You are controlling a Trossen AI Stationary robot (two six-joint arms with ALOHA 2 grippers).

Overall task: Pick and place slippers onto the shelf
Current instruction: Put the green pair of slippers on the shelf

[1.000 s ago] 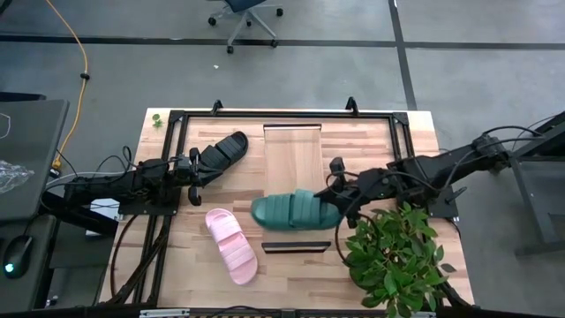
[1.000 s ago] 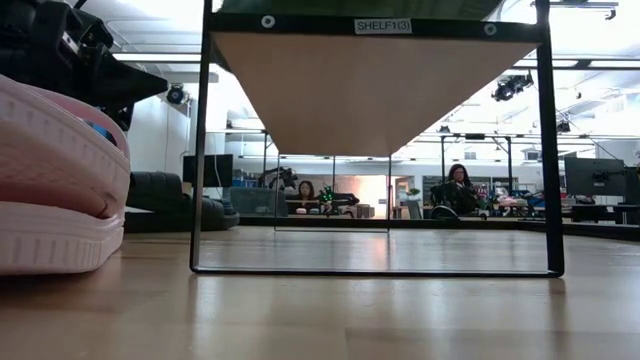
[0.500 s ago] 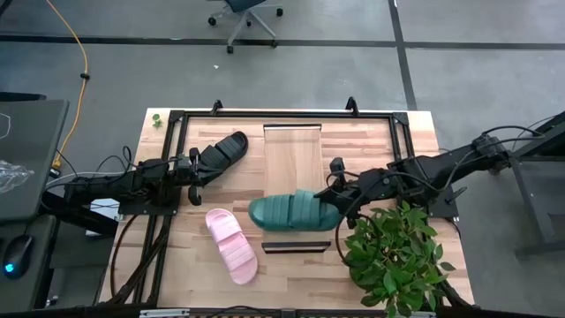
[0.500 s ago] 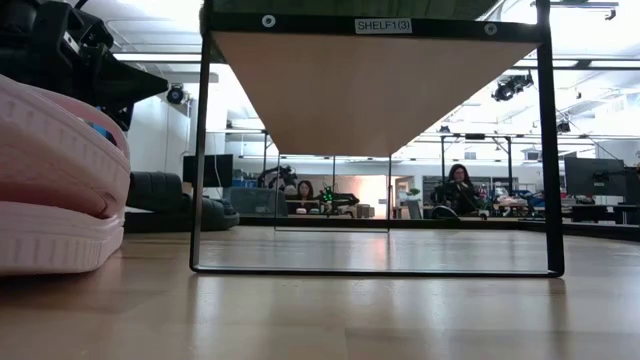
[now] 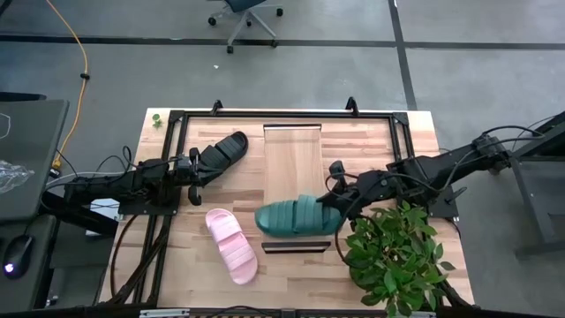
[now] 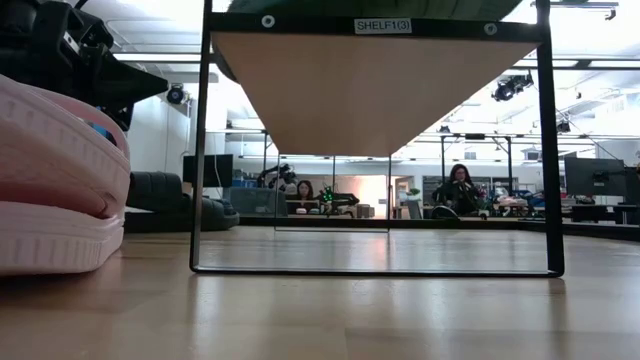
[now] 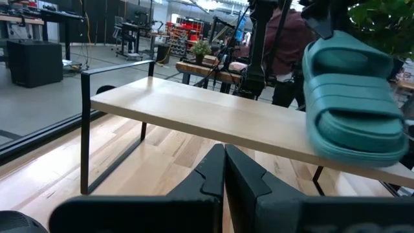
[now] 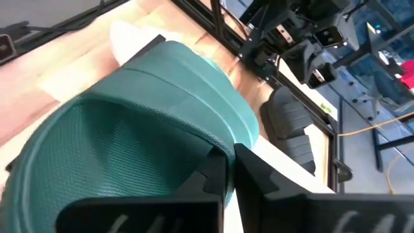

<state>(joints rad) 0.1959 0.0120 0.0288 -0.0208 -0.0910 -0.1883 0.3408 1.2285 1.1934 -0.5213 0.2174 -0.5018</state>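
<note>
On the tabletop [image 5: 371, 146] lie three slippers, the teal one [image 5: 293, 217] on the shelf [image 5: 292, 163]; both arms' fingers are clenched.

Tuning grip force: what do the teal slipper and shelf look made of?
Teal slipper: likely soft moulded foam, matte; chunky rounded edges, ribbed strap, textured footbed in the right wrist view. Shelf: pale wood board, smooth, faint grain; thin dark frame, probably metal.

**Foam, wood and dark metal**

I see a matt teal slipper [image 5: 296, 217] of ribbed foam with a finely textured sole. The shelf [image 5: 292, 168] is smooth pale wood on thin black metal rails; my counter [image 5: 199, 256] is satiny butcher-block wood.
</note>
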